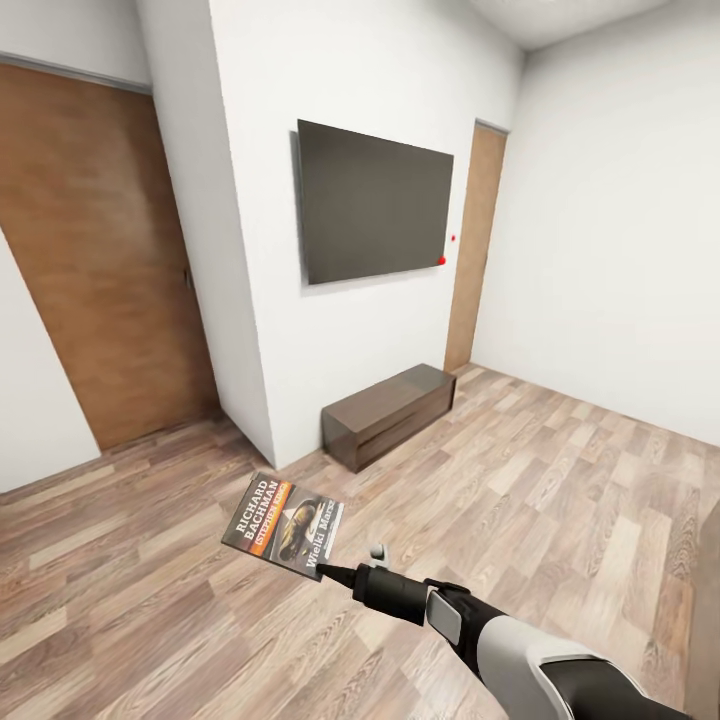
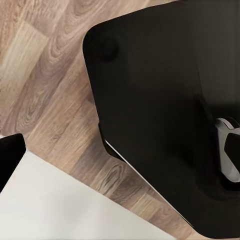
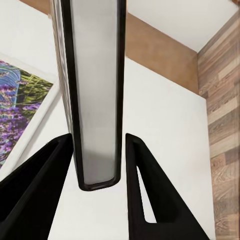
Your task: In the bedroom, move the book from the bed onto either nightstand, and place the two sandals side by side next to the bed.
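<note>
the right pincer (image 1: 328, 574) is gripping the book (image 1: 283, 525) above the wood-plank floor (image 1: 560, 480), facing a white wall carrying a dark screen (image 1: 372, 200) over a low brown cabinet (image 1: 388, 413); i cannot tell the left pincer's state

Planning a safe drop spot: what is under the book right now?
Bare wood-plank floor lies below the book, which the right gripper holds in the air. The cover hides the patch of floor directly beneath.

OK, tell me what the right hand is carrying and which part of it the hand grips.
The right hand holds the book pinched at its edge near one corner, the fingers on either face; the cover faces up above the floor.
</note>
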{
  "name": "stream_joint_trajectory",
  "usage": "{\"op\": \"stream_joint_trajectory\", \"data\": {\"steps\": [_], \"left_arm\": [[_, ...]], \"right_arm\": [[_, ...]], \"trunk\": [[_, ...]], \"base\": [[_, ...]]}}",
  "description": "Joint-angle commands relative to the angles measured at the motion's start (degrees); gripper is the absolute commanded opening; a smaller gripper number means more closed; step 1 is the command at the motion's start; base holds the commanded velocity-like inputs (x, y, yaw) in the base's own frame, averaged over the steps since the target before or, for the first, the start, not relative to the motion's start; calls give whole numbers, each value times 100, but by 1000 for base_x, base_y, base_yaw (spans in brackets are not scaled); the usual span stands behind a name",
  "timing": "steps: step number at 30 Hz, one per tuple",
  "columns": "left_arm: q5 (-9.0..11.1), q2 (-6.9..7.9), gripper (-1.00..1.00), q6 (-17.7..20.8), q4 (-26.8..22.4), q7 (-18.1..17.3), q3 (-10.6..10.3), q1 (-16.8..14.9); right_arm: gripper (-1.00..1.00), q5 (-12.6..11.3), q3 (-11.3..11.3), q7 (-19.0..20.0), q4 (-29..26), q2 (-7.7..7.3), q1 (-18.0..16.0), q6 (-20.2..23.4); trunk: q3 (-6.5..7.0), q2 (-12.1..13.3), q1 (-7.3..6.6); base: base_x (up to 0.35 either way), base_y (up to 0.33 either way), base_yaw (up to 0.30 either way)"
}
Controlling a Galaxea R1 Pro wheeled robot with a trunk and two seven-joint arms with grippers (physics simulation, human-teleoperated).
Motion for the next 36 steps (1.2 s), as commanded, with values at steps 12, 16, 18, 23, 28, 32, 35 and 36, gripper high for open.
{"op": "stream_joint_trajectory", "data": {"steps": [12,16,18,23,28,32,35,36], "left_arm": [[18,1,100,-11,-9,37,-50,2],[18,1,100,-11,-9,37,-52,2],[18,1,100,-11,-9,37,-53,2],[16,1,100,-11,-9,37,-54,2],[11,1,100,-11,-9,37,-54,2],[10,1,100,-11,-9,37,-54,2],[9,1,100,-11,-9,37,-54,2],[9,1,100,-11,-9,37,-54,2]], "right_arm": [[-100,-34,-38,13,0,2,-6,61],[-100,-34,-38,13,0,2,-6,61],[-100,-34,-38,13,1,2,-6,61],[-100,-34,-38,13,5,2,-6,61],[-100,-34,-38,13,0,2,-6,61],[-100,-34,-38,13,2,2,-6,61],[-100,-34,-38,13,2,2,-6,61],[-100,-34,-38,13,3,2,-6,61]], "trunk": [[-12,-13,4],[-12,-13,4],[-12,-13,4],[-12,-13,4],[-12,-13,4],[-12,-13,4],[-12,-13,4],[-12,-13,4]], "base": [[2,0,-285],[26,0,-285],[82,0,-285],[152,0,-285],[253,0,-285],[274,0,-285],[173,0,-285],[109,0,-285]]}}
